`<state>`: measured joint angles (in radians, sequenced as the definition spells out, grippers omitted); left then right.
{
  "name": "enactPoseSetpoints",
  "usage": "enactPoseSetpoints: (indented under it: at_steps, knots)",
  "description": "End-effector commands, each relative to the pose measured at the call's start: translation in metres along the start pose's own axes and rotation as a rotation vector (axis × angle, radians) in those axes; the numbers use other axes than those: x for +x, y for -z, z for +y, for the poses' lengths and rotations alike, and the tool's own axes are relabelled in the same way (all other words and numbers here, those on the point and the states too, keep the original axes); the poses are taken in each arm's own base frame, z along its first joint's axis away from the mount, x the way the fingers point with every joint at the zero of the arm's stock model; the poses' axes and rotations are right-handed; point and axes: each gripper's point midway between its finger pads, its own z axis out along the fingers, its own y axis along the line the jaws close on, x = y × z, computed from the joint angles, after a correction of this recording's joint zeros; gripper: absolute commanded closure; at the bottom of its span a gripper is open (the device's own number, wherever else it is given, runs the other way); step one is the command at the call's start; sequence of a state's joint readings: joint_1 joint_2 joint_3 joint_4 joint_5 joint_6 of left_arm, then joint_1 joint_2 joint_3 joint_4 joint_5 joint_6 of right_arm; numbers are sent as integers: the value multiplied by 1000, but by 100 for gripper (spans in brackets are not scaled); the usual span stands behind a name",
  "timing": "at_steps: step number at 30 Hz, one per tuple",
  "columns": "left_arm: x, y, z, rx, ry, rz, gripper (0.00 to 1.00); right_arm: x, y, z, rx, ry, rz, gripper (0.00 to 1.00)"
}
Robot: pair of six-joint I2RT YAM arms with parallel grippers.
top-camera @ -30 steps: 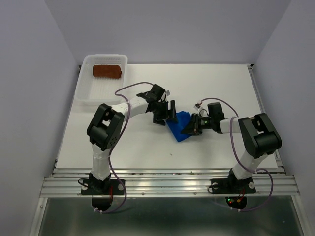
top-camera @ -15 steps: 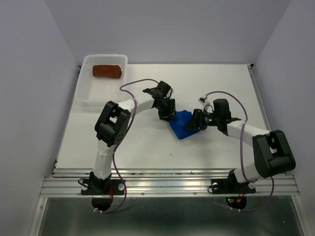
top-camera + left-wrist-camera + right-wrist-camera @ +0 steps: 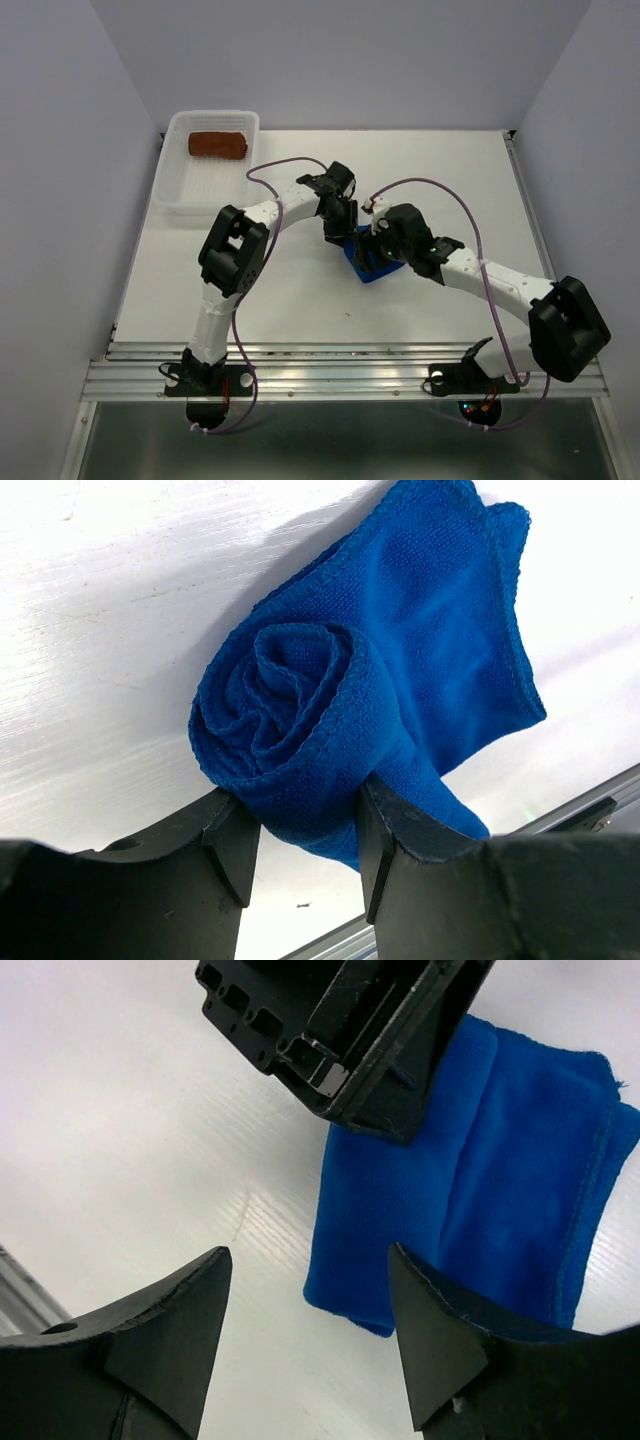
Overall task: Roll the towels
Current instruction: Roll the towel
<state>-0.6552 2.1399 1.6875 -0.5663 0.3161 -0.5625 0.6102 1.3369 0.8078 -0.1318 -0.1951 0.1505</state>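
The blue towel (image 3: 340, 680) lies mid-table, one end wound into a spiral roll, the rest trailing flat. My left gripper (image 3: 305, 830) is shut on that rolled end, a finger on each side. From above, the left gripper (image 3: 345, 232) sits at the far edge of the blue towel (image 3: 365, 272). My right gripper (image 3: 308, 1252) hovers open over the table at the towel's (image 3: 480, 1180) near corner, holding nothing; the top view shows the right gripper (image 3: 370, 250) just beside the left one. The rust-brown towel (image 3: 218, 145) lies rolled in the white basket (image 3: 185, 190).
The basket stands at the table's far left corner. In the right wrist view, the left gripper's black body (image 3: 350, 1030) is close ahead. A metal rail (image 3: 340, 365) runs along the table's near edge.
The right gripper opened off the blue towel, rose and tilted, over the towel and beside the left gripper. The left gripper moved in and shut on the rolled end.
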Motion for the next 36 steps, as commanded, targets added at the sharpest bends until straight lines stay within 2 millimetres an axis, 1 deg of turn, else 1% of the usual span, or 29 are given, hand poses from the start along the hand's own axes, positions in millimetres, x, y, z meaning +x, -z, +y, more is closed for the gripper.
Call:
enactPoseSetpoints:
  at_steps: [1, 2, 4, 5, 6, 11, 13, 15, 16, 17, 19, 20, 21, 22, 23, 24, 25, 26, 27, 28, 29, 30, 32, 33, 34, 35, 36]
  knots:
    - [-1, 4, 3, -42, 4, 0, 51, -9, -8, -20, 175, 132, 8, 31]
    - [0, 4, 2, -37, 4, 2, 51, -5, -14, -13, 169, 154, 31, 30]
    - [0, 3, 2, -38, 11, 6, 51, 2, -17, -16, 220, 195, 55, 30]
    - [1, 3, 2, -40, 12, 8, 51, 12, -21, -13, 225, 226, 87, 30]
    - [1, 3, 2, -40, 15, 10, 51, 14, -22, -17, 260, 237, 94, 30]
    - [2, 4, 1, -37, 38, 18, 51, 37, -28, -10, 288, 296, 150, 31]
    - [2, 4, 1, -35, 59, 23, 51, 46, -30, -9, 335, 338, 173, 32]
    - [3, 6, -1, -20, 68, 28, 51, 53, -30, -15, 389, 369, 200, 35]
    - [3, 7, -3, -12, 69, 29, 51, 53, -29, -23, 440, 378, 209, 36]
    - [3, 9, -4, -3, 73, 28, 50, 62, -32, -28, 472, 399, 244, 39]
    - [3, 13, -6, 8, 77, 21, 46, 66, -29, -43, 562, 414, 274, 43]
    - [1, 14, -4, 9, 87, 18, 46, 74, -31, -49, 596, 408, 295, 48]
    - [1, 18, -6, 19, 86, 12, 44, 76, -29, -55, 635, 414, 305, 55]
    - [2, 18, -3, 22, 89, 11, 42, 78, -30, -57, 642, 418, 317, 58]
    - [0, 23, -4, 35, 94, 2, 36, 81, -32, -58, 654, 408, 321, 71]
    - [-1, 25, -4, 42, 96, -5, 36, 82, -32, -58, 653, 404, 320, 80]
    - [0, 26, 0, 41, 103, -8, 27, 83, -35, -54, 628, 394, 322, 84]
    - [-1, 28, 0, 50, 107, -12, 25, 80, -36, -51, 617, 379, 307, 87]
    - [-6, 35, 1, 62, 111, -33, 18, 73, -37, -45, 593, 351, 274, 92]
    - [-6, 36, 3, 74, 114, -40, 15, 73, -41, -33, 524, 328, 271, 93]
    - [-8, 45, -1, 108, 111, -54, 12, 66, -43, -25, 487, 304, 241, 93]
    - [-11, 50, 1, 124, 122, -68, 9, 63, -44, -8, 397, 283, 235, 93]
    - [-16, 56, 4, 150, 127, -104, 7, 55, -44, 0, 352, 245, 211, 93]
    - [-20, 68, 2, 166, 126, -136, 1, 52, -44, 3, 325, 219, 203, 93]
    - [-24, 71, 8, 172, 132, -159, 1, 49, -44, 6, 294, 186, 198, 93]
    - [-28, 82, 7, 183, 131, -190, 1, 48, -43, 6, 280, 152, 193, 93]
    - [-30, 87, 10, 186, 131, -207, 1, 47, -44, 8, 255, 130, 194, 94]
